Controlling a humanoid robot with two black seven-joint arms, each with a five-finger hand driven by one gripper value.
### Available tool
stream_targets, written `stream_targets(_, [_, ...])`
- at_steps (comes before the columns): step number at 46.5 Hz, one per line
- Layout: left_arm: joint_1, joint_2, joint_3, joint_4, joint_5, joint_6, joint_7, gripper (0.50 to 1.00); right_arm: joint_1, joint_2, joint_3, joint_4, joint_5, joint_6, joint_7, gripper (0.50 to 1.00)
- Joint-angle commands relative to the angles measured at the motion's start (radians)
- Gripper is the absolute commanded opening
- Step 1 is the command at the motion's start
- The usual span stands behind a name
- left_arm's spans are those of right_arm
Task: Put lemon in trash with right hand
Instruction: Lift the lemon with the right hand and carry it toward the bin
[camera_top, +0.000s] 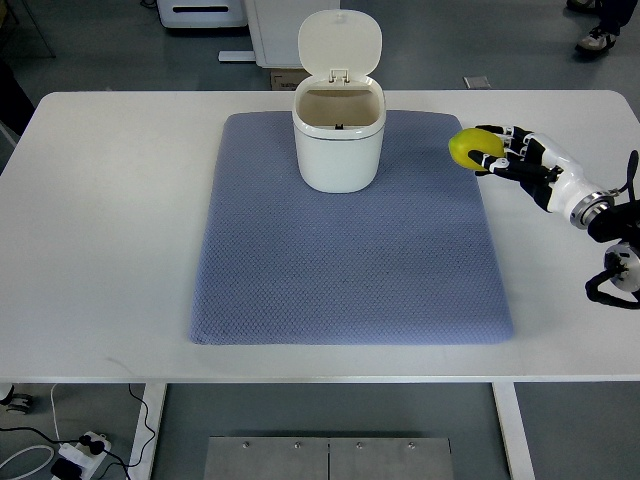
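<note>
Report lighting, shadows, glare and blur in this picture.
Top view: even overhead light, white table bright without harsh glare; soft shadow beside the trash bin on the blue mat; lemon in the right hand looks sharp, no motion blur.

White table (100, 250), blue-grey quilted mat (350, 260) flat at its centre

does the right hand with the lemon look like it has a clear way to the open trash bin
Probably yes: the right hand holds the lemon at the mat's right edge, the trash bin has its lid up, and nothing lies between them.
</note>
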Motion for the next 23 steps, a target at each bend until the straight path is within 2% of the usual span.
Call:
stream_targets(1, [0.000,0.000,0.000,0.000,0.000,0.000,0.000,1.000,0.032,-0.013,-0.012,-0.002,0.020,0.000,-0.009,0.500])
stream_targets(23, [0.000,0.000,0.000,0.000,0.000,0.000,0.000,1.000,0.294,-0.034,-0.228,-0.020,0.157,-0.043,-0.045,0.500])
